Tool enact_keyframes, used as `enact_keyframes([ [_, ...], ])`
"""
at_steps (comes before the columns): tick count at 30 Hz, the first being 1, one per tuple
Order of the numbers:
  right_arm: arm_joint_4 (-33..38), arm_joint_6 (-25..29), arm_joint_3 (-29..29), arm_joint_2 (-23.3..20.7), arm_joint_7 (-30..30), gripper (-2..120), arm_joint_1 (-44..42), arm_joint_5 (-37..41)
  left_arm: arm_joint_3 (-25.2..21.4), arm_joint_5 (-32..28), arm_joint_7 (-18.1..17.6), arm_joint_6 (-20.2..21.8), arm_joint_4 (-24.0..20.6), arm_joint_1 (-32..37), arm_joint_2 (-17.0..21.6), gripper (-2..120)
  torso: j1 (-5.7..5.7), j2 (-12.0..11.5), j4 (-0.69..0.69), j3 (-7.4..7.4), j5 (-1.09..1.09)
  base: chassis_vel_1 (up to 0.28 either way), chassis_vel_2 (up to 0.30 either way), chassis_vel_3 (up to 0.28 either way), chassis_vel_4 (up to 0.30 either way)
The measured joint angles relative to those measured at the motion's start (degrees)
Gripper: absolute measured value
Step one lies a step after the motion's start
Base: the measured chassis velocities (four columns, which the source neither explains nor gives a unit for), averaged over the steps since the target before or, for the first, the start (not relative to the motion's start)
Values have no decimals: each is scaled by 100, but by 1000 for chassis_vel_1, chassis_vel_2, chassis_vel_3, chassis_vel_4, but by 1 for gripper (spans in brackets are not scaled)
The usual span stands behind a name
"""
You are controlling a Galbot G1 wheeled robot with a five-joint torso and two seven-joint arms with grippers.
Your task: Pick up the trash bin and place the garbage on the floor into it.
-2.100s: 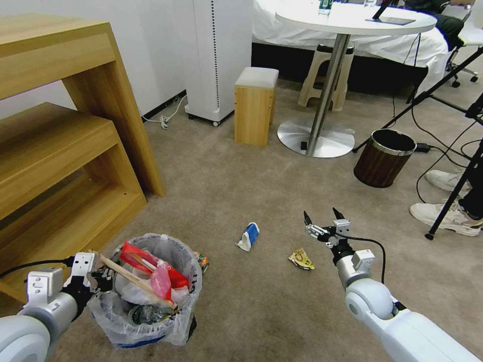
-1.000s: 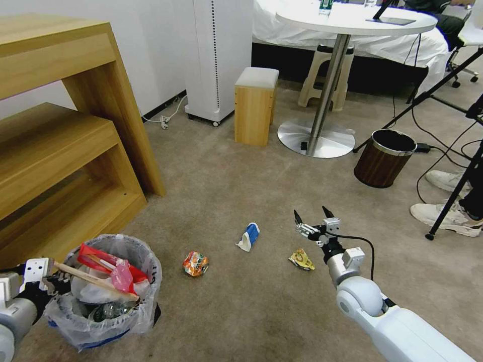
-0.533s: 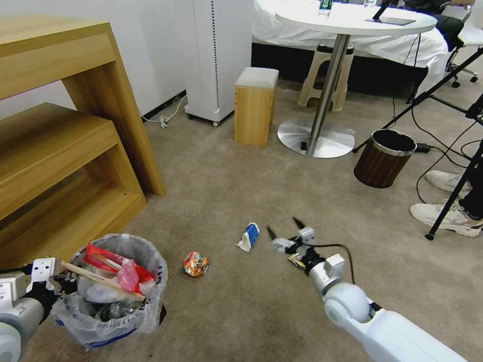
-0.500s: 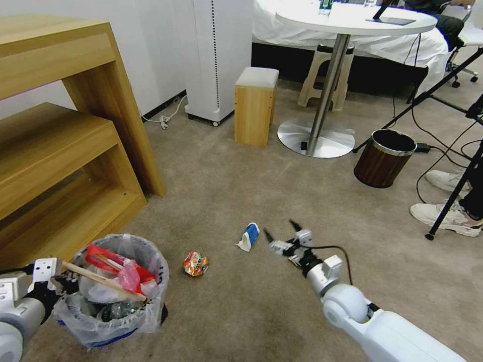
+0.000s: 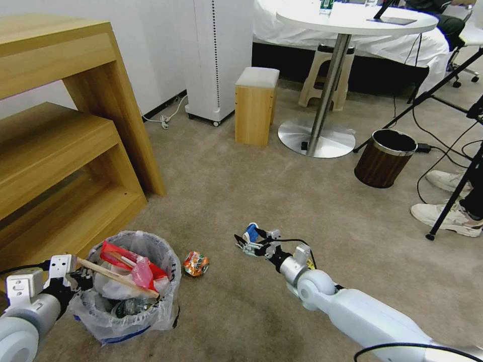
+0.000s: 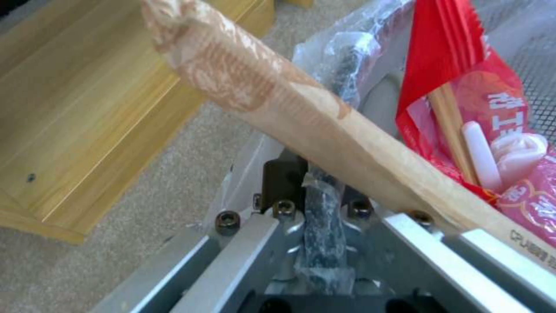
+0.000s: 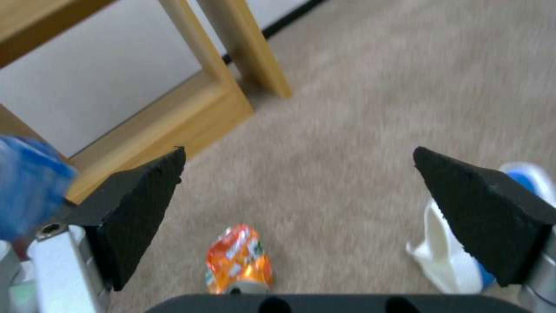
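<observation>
Notice your left gripper pinches the trash bin rim, keeping it beside the litter, while your right gripper, spread wide, hangs by the paper cup on the floor.

Hotel-style room — bed, round table, carpet.

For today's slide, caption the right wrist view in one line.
Open right gripper above carpet, orange can lying beyond its fingers.
</observation>
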Motion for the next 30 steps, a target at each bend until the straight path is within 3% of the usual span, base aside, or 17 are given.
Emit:
enact_keyframes([
  [9,-1124,-62,-103,793,-372,100,89,-59,-195,-71,-4,108,-93,108,32,0,0,0,2,0,1,0,0,0,0],
  [22,-1085,-70,-208,819,-439,100,65,-136,-508,-121,-4,121,-63,269,55,0,0,0,0,-1,1,0,0,0,0],
  [30,-974,16,-687,735,-539,100,47,-191,-731,-115,-19,212,-225,424,-44,0,0,0,1,-1,2,0,0,0,0],
])
